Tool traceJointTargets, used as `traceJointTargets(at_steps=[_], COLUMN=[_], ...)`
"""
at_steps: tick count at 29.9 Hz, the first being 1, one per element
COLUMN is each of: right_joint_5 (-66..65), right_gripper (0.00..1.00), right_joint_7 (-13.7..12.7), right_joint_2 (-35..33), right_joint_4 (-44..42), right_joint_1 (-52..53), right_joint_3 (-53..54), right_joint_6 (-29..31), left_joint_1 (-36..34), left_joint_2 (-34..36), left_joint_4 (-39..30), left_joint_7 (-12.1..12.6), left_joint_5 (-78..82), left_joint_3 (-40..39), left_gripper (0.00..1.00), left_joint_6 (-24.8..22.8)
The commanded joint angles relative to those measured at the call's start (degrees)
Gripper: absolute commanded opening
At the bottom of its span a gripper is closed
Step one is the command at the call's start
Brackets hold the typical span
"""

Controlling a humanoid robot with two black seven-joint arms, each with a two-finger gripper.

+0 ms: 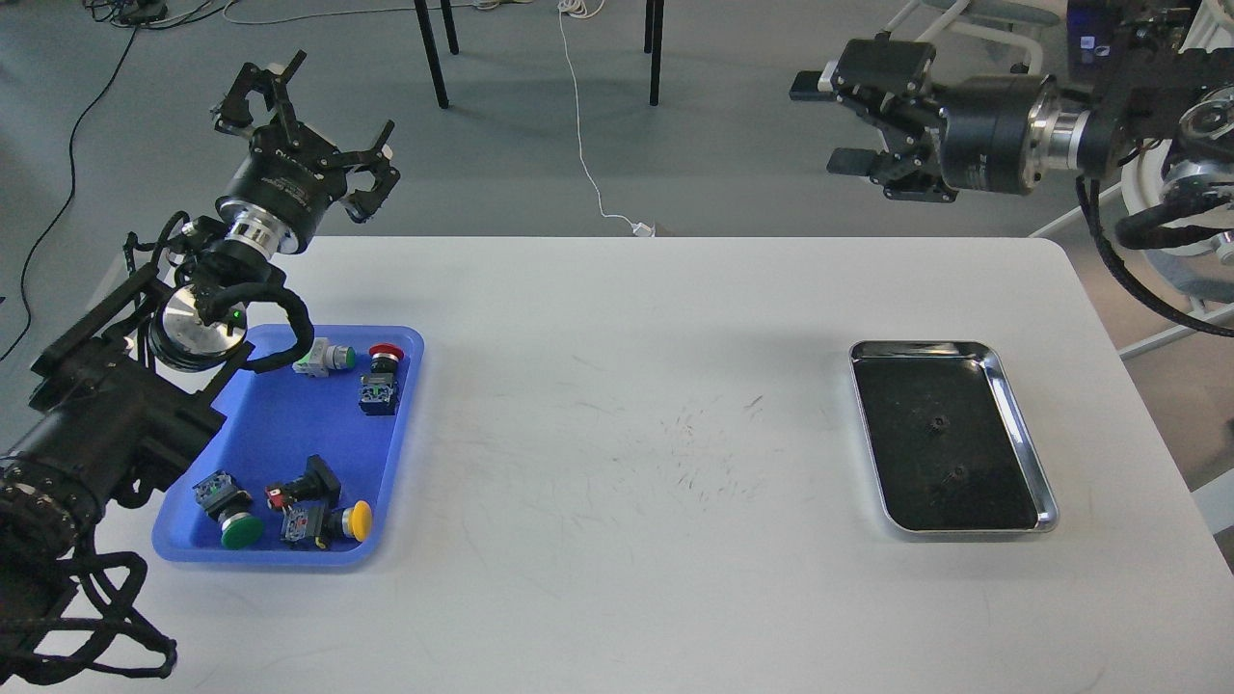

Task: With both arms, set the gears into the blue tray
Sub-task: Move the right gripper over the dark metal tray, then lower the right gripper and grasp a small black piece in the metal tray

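Two tiny black gears lie on the dark bottom of the steel tray (1024,416) at the right: one gear (934,422) near its middle, the other gear (957,470) closer to me. The blue tray (281,429) sits at the left and holds several coloured push-button switches. My left gripper (301,120) hangs open and empty beyond the table's far left corner, above and behind the blue tray. High at the upper right, my right gripper (848,120) points left, open and empty, well above and behind the steel tray.
Between the trays the white table (627,453) shows only scuff marks. Chair and table legs, a white cable and a rolling chair stand on the grey floor beyond the far edge.
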Motion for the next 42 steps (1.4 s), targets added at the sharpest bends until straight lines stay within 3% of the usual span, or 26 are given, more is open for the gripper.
traceJointTargets(at_steps=[1, 7, 14, 21, 25, 29, 42], right_joint_5=[-15.0, -31.9, -33.8, -33.8, -33.7, -33.6, -33.5], right_gripper=[0.98, 0.95, 0.90, 0.73, 0.70, 0.69, 0.57], right_joint_7=[0.1, 0.9, 2.0, 2.4, 1.6, -2.0, -2.0], right_joint_2=[2.9, 5.6, 7.8, 9.9, 10.5, 10.7, 11.7], right_joint_4=[0.2, -0.7, -4.9, -7.8, -9.7, -10.1, -10.3], right_joint_1=[1.0, 0.7, -3.1, -8.8, -11.3, -12.4, -12.9], right_joint_3=[-6.2, -18.2, -27.1, -27.6, -27.6, -27.3, -27.3], right_joint_6=[-1.3, -7.9, -16.5, -16.7, -16.8, -16.8, -16.8], left_joint_1=[0.2, 0.5, 0.8, 0.8, 0.9, 0.9, 1.0], left_joint_2=[0.0, 0.2, 0.2, 0.0, 0.0, 0.0, 0.1], left_joint_4=[0.0, 0.0, 0.0, 0.0, 0.0, 0.0, 0.0], left_joint_7=[0.0, 0.0, -0.1, -0.1, -0.1, -0.1, -0.2], left_joint_5=[0.0, 0.0, 0.0, 0.0, 0.0, 0.0, 0.0], left_joint_3=[0.0, 0.0, 0.0, 0.1, 0.1, 0.1, 0.1], left_gripper=[0.98, 0.98, 0.98, 0.98, 0.98, 0.98, 0.98], left_joint_6=[-0.2, -0.4, -0.4, -0.3, -0.4, -0.4, -0.4])
